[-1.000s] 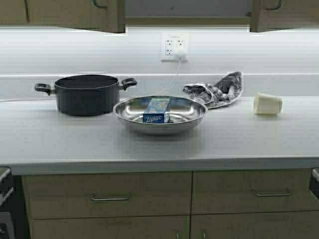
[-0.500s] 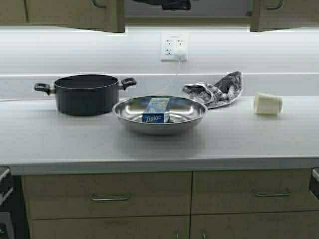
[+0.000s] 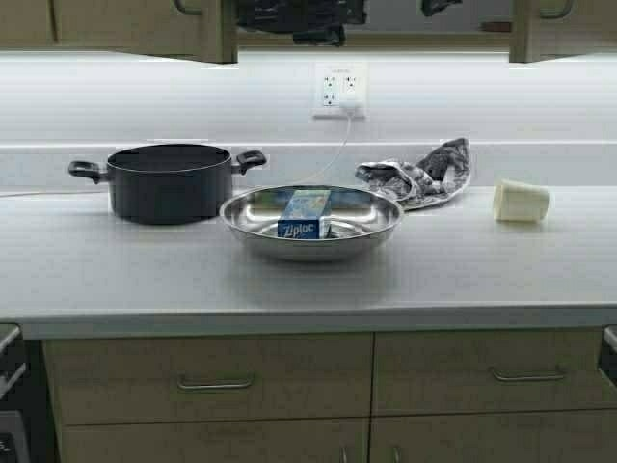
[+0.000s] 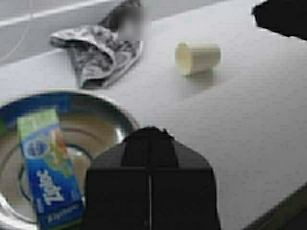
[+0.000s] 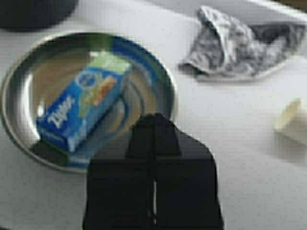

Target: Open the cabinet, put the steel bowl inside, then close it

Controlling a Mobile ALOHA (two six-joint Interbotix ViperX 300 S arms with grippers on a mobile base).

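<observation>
Two grippers up at cabinet height, both at the top edge of the high view. Left gripper (image 3: 301, 17) dark against the grey gap between the doors of the cabinet (image 3: 125, 24); right gripper (image 3: 439, 6) only just showing, nearer the right-hand door. From the wrist cameras, each pair of fingers pressed together with a thin seam between, left (image 4: 150, 136) and right (image 5: 153, 122) alike, holding nothing. Both looking down on the worktop from well above it.

Below, on the white counter (image 3: 116, 280), the steel bowl (image 3: 255, 217), upright, near the middle, well apart from either gripper. Inside it a blue Ziploc box (image 3: 304, 214), lying on the bowl's floor. Just beside the bowl on its left and a little behind, a black pot (image 3: 166, 181) with two handles; cannot tell whether rim and pot touch. Behind the bowl on the right, a crumpled grey patterned cloth (image 3: 415, 176) against the backsplash. Farther right, a pale cup (image 3: 521, 201) on its side. On the wall above the bowl, a white outlet (image 3: 338, 91) with a plug and cord. Under the counter, tan drawers (image 3: 207, 381) with bar handles.
</observation>
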